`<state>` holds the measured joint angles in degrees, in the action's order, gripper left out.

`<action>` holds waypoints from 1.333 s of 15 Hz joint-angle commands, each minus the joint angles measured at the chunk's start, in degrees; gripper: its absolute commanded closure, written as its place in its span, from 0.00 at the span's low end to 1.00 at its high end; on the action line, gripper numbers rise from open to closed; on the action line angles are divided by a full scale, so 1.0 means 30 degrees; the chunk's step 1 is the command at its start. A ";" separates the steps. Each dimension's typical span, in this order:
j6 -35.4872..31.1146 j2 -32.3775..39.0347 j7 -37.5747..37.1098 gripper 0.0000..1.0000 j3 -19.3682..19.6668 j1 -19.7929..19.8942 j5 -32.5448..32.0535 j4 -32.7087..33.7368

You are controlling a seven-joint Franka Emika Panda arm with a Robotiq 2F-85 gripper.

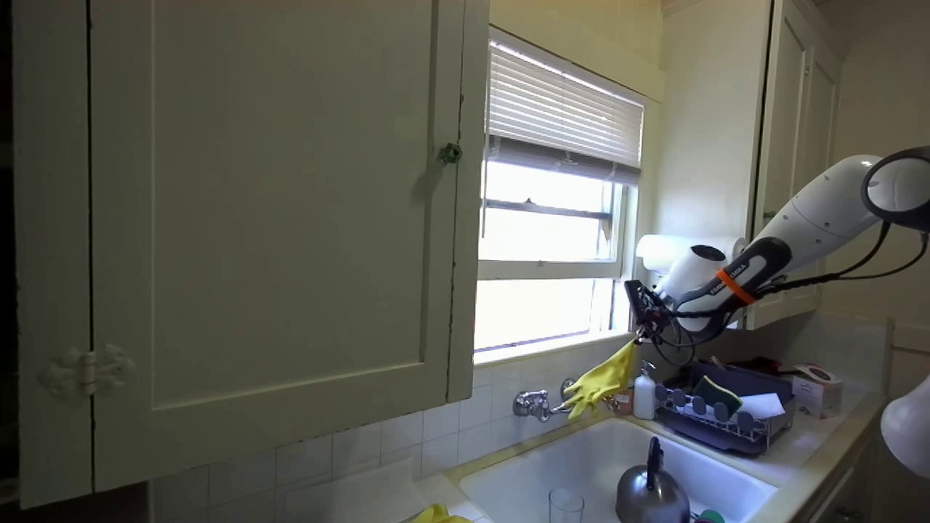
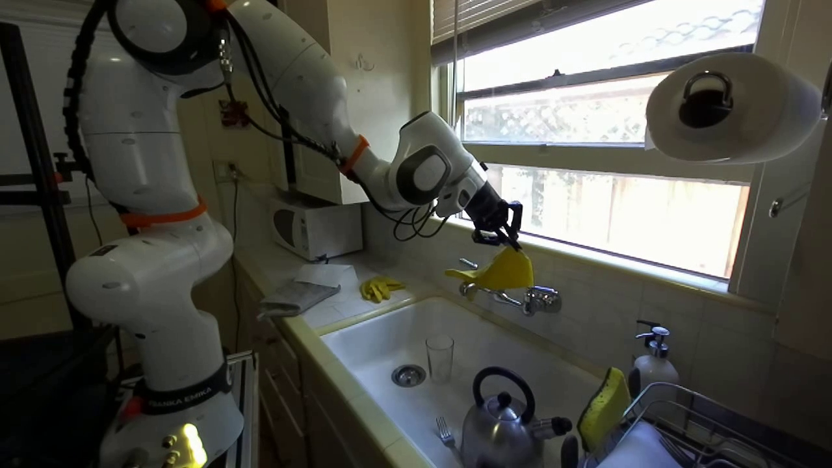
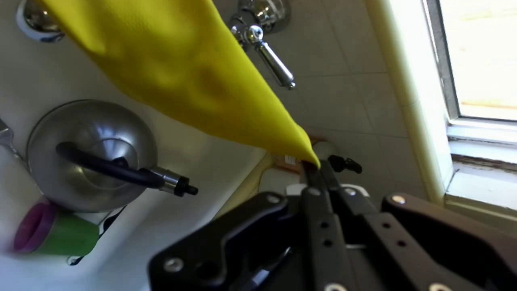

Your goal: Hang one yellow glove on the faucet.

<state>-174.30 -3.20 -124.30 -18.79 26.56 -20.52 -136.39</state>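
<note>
White sink; silver faucet mounted above it. Stainless kettle in sink. End effector pinching yellow rubber glove by cuff end; glove hangs in front of faucet, touching or not unclear. Drinking glass in sink. Fork beside kettle.

yellow gloves: 2 | faucet: 1 | kettle: 1 | glass: 1 | microwave: 1
</note>
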 commanded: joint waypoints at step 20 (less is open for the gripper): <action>0.4893 0.1792 -1.1255 1.00 -0.2731 -0.0112 -1.0382 0.3589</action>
<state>-164.19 -0.24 -148.59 -26.86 26.17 -43.38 -129.32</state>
